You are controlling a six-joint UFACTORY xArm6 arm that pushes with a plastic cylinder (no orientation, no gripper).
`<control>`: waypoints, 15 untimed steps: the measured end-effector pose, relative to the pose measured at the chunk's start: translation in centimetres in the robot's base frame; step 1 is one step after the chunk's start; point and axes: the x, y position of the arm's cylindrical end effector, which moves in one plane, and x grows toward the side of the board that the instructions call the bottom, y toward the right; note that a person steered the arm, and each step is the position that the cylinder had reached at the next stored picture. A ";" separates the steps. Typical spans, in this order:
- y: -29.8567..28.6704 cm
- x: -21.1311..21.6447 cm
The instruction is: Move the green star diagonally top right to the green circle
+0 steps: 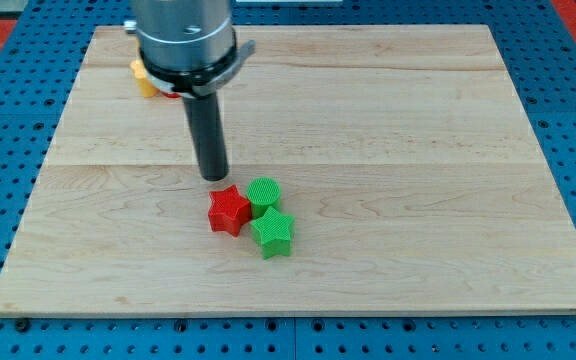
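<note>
One rod upright | my tip (214,177) just above red star (228,210)

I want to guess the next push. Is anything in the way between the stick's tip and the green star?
Yes. My tip sits at the view's top left of the cluster, and the red star and green circle lie between it and the green star.

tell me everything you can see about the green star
The green star is a small, chunky star-shaped block, bright green with a finely ribbed top, plastic by the look of it. It lies flat on the wooden board, a little below the middle. Its upper edge presses against the green circle, and its upper left meets the red star. My tip is above and to the view's left, not touching it.
</note>
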 end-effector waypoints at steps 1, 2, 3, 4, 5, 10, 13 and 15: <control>-1.5 0.0; -1.6 0.0; -1.5 1.2; -0.5 5.6; 1.4 8.7; 8.8 13.0; 17.0 1.5; 18.8 -6.6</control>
